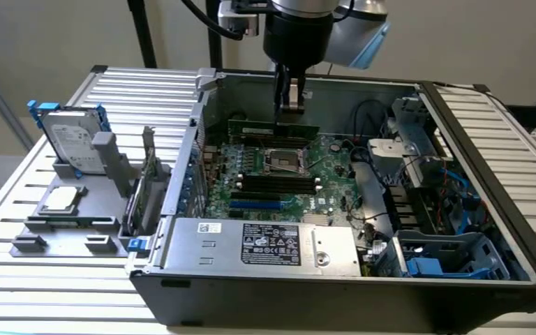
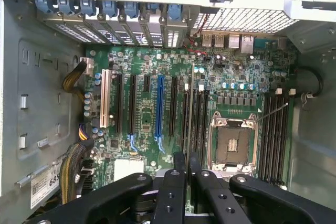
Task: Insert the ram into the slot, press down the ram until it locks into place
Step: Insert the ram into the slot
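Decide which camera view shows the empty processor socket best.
The wrist view: the processor socket is seen from above, with its whole metal frame plain. The exterior view shows the socket slanted, among the motherboard's other parts.
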Robot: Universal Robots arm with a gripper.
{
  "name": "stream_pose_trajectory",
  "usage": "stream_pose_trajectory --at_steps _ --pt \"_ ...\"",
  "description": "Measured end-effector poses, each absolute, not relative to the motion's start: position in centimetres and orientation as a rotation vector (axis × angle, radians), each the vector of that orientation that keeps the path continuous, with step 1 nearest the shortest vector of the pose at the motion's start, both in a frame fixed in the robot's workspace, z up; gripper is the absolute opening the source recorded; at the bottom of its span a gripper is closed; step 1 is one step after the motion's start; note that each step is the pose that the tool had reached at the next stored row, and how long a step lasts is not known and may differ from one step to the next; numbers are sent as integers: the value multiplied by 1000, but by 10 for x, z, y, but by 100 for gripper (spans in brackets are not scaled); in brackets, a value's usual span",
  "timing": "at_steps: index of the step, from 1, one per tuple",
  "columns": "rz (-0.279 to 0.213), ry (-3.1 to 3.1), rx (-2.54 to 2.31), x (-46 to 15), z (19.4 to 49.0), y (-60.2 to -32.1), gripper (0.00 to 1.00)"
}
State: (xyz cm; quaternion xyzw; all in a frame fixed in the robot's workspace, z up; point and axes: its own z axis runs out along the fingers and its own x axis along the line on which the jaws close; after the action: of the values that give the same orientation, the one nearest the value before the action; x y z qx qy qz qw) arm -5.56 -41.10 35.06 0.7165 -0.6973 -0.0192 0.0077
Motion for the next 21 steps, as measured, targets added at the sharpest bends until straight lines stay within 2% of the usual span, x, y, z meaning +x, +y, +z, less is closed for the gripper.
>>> stream_pose_trajectory --at_steps 21 --pt "-60 -2178 2242 -43 312 -408 14"
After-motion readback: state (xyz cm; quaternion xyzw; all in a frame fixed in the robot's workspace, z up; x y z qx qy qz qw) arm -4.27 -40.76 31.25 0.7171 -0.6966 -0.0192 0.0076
